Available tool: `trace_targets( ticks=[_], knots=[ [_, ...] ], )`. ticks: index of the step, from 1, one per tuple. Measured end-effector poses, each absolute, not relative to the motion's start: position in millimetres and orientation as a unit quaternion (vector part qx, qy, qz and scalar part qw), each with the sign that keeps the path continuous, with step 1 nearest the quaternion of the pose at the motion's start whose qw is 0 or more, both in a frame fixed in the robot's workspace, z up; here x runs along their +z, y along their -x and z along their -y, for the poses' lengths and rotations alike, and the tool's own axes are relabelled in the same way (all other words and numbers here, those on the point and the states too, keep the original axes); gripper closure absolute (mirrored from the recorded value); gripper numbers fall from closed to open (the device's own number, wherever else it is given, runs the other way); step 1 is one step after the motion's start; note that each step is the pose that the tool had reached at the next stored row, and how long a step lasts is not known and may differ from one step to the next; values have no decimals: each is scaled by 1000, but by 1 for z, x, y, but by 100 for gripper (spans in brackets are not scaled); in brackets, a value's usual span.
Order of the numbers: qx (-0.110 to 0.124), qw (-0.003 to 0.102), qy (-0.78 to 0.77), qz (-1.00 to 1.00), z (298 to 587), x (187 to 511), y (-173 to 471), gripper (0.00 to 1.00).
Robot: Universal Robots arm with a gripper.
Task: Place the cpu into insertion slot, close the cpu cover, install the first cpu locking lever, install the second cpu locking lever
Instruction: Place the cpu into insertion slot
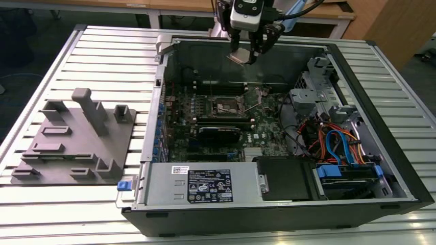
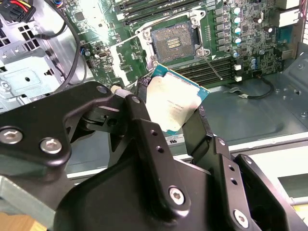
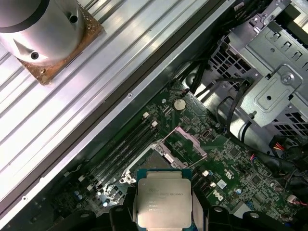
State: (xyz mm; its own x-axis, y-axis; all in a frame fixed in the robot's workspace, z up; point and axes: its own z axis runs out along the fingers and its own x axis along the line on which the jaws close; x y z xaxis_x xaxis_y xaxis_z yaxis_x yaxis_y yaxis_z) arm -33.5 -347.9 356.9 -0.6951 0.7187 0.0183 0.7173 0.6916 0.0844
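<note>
Jaws clamp the cpu [image 2: 173, 103] by opposite edges, metal top tilted, apparently well above the uncovered insertion slot [image 2: 174, 43].

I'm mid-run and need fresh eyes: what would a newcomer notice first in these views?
First, the silver-topped cpu pinched in the claw, hanging high above the open computer case in the exterior view. Next, in the second wrist view, the insertion slot lies bare on the green board just beyond the chip. The first wrist view shows its cpu cover swung open.

insertion slot [image 2: 174, 44] unobstructed above, metal cage [image 1: 312, 92] close beside
</note>
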Motion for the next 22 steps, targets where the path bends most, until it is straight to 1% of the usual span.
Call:
trace_targets(
  ticks=[22],
  knots=[
    [42,9,-414,-909,348,356,34,46]
  ],
)
